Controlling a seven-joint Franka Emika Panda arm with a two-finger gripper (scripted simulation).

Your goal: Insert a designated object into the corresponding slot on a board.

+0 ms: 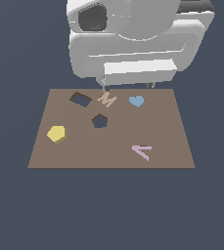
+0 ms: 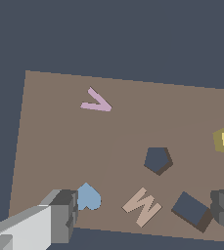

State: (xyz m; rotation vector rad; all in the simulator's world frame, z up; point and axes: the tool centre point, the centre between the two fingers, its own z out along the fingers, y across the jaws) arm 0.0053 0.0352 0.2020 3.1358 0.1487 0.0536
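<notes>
Flat brown board (image 1: 167,132) lying on a dark blue-grey floor (image 1: 111,210), seen from the exterior view. Large white robot arm (image 1: 138,44) looming over the board's far edge, hiding most of its own lower end.

Thick yellow pentagon block (image 1: 56,133) resting on the board near the exterior view's left edge, well apart from the jaws. Dark pentagon slot (image 1: 100,121) cut through the board near its middle, well apart from the block. Dark rectangular hole (image 1: 80,99) toward the far edge. Tan letter M (image 1: 107,100) just beside that hole, directly under the arm's tip. Blue heart (image 1: 136,101) further to the exterior view's right. Pink arrow-like shape (image 1: 142,151) on the near side.

From the wrist view, jaws (image 2: 145,215) spread wide, holding nothing, one finger (image 2: 59,215) beside the heart and the other beside the rectangular hole, with the letter M between them below.
</notes>
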